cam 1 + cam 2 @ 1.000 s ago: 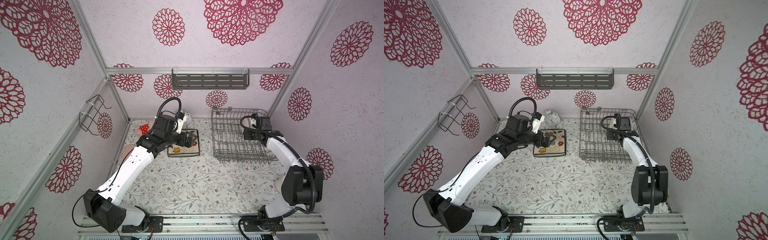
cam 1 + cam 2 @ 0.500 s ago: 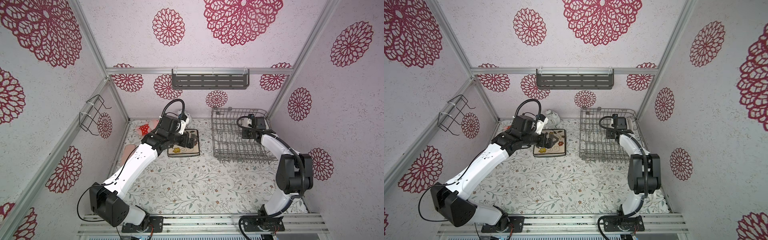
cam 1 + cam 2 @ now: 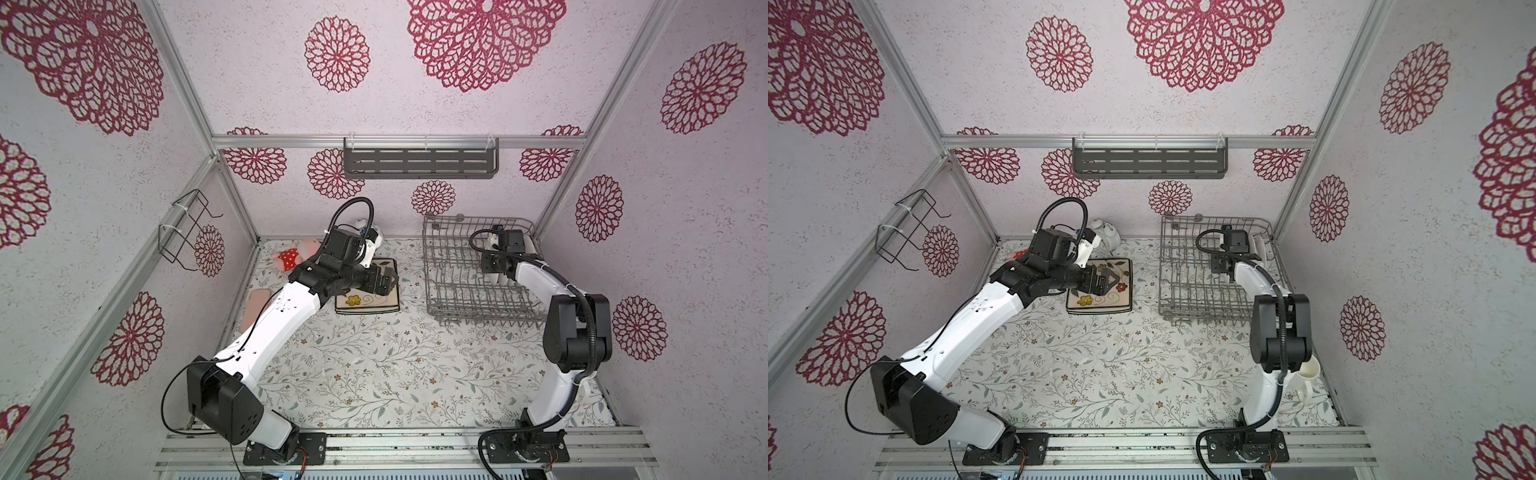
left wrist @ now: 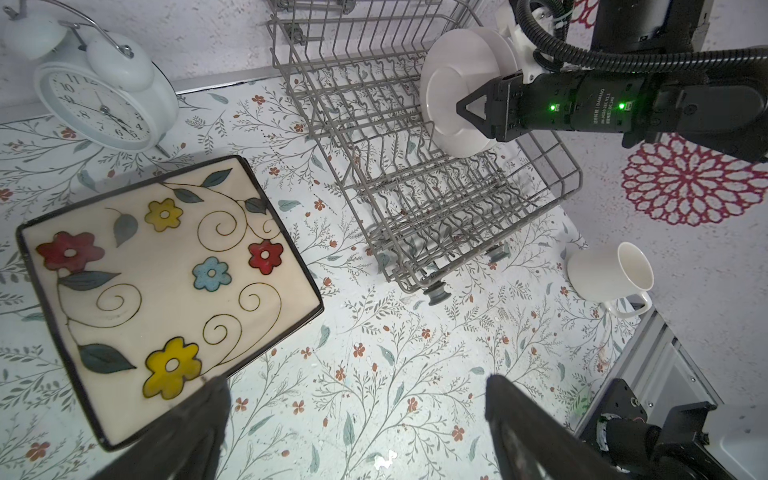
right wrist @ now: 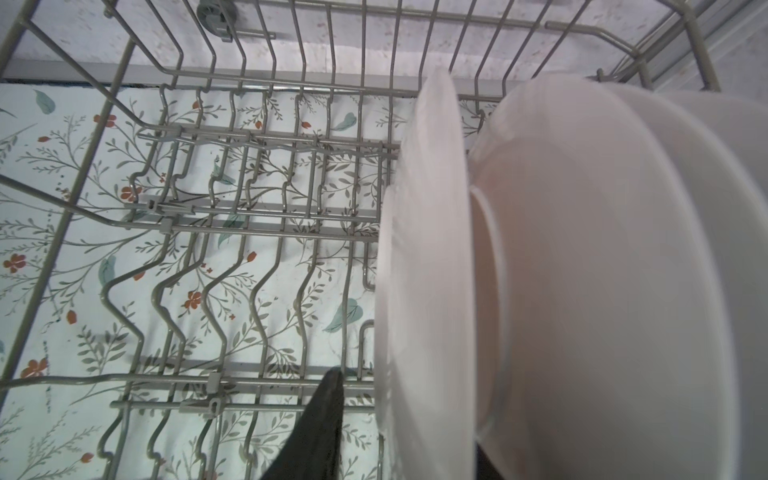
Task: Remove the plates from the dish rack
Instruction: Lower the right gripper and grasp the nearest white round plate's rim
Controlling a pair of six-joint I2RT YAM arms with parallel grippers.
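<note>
**Right hand straddles a round plate in the dish rack; left hand open over a square plate**

Several round white plates [image 5: 582, 249] stand on edge, close together, at one end of the grey wire dish rack [image 4: 415, 199]. The other rows of tines are bare. The rack sits on the flower-patterned bench [image 4: 395, 353], at the right of both top views, against the back wall.

The right hand [image 4: 469, 110] reaches down into the rack at the outermost plate [image 4: 453, 104]. It is partly open and straddles this plate's rim. In the right wrist view one of its dark fingers [image 5: 320, 424] is on the plate's bare side with a narrow gap between them. The other finger is mostly hidden behind the plate.

A square cream plate [image 4: 166, 282] painted with flowers, with a black edge, lies flat on the bench well left of the rack. The left hand [image 3: 384, 282] hangs over it, spread wide and holding nothing.

A white alarm clock [image 4: 104, 104] stands near the back wall beyond that plate. A white mug [image 4: 611, 274] stands upright by the rack's near corner.
</note>
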